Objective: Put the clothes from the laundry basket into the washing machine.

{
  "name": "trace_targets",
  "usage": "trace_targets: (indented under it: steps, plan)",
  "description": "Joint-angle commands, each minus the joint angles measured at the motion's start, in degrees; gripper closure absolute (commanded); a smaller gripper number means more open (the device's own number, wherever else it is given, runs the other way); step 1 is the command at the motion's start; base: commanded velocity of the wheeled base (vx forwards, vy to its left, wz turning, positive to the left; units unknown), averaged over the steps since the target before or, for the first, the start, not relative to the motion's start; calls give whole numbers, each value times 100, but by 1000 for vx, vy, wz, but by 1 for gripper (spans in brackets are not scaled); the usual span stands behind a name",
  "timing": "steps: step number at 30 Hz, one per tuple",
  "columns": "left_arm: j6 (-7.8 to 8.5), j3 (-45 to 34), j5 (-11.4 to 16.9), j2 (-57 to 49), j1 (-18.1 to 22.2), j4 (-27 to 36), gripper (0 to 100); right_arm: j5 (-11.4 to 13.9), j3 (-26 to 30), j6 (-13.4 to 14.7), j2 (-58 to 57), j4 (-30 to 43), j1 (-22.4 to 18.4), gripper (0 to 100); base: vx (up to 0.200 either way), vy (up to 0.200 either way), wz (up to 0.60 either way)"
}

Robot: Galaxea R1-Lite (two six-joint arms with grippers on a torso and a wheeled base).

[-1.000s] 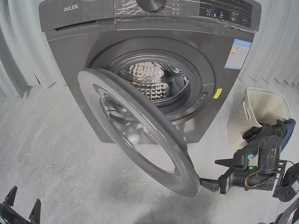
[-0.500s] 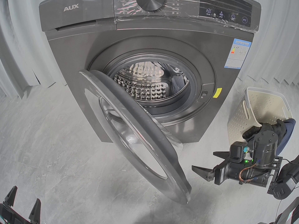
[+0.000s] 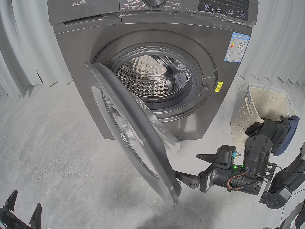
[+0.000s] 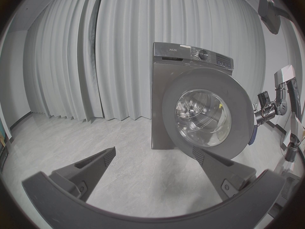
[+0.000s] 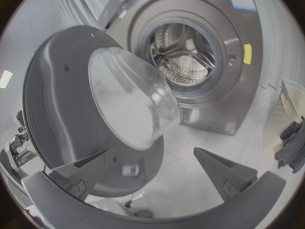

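Head-view clock. Washer at 12. Door is swung out on its 9 o'clock hinge, free edge pointing approx 6. Drum mouth is open, no clothes seen inside.

R gripper: fingers spread wide, holding nothing, aimed at 9. One finger sits right at the door's free edge, inner side; can't tell if it touches. R wrist cam agrees: jaws apart, door face just in front of one finger.

Clothes: dark bundle, black piece w/ a blue one under it, draped over the near rim of the basket. Basket is on the floor at 4, near the washer's right corner. Nothing loaded yet imo.

Key geometry: clothes lie BEHIND the R wrist, approx 1-2 o'clock from it, while the fingers face 9. You'd need approx a half turn of the wrist plus a short reach before any grasp. Bundle's long axis runs approx 9-3 along the rim, so come in across it, fingers closing 12-6.

L gripper: low at 7, fingers spread, empty, well apart from the basket w/ the door between. R arm is much nearer, so use R.

Risk: door edge sits near R's swing path to the drum, so watch clearance.
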State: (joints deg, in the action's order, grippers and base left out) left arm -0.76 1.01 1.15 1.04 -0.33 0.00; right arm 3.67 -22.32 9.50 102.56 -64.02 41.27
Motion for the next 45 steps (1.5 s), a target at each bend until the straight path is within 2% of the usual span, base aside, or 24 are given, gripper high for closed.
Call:
trace_targets:
  steps: [1,4,6,12,22,28,30,36,42,45]
  plan:
    - [-4,-92,0,-86,-2,0,0,11,-317,35,203,-119,66,0,0,0,0]
    - [-4,-92,0,-86,-2,0,0,-77,-457,35,247,-128,-215,0,0,0,0]
    - [-4,-92,0,-86,-2,0,0,-112,-651,26,361,-119,-664,0,0,0,0]
    - [-4,-92,0,-86,-2,0,0,-121,-1037,17,906,-128,-1024,0,0,0,0]
    - [5,-92,0,-86,-2,0,0,-121,-1538,17,1460,-128,-927,0,0,0,0]
    - [-4,-92,8,-86,-2,0,0,-130,-1547,-27,1469,-110,-435,0,0,0,0]
    - [-4,-92,8,-86,-2,0,0,-218,-1574,-27,1451,-119,-303,0,0,0,0]
    - [5,-92,0,-86,-2,9,0,-270,-1837,-9,1486,-128,-356,0,0,0,0]
    - [5,-92,0,-86,-2,9,0,-270,-2215,-18,1741,-101,-321,0,-200,0,0]
    - [-4,-92,0,-86,-2,9,0,-261,-2409,-27,2005,-49,-259,0,0,0,0]
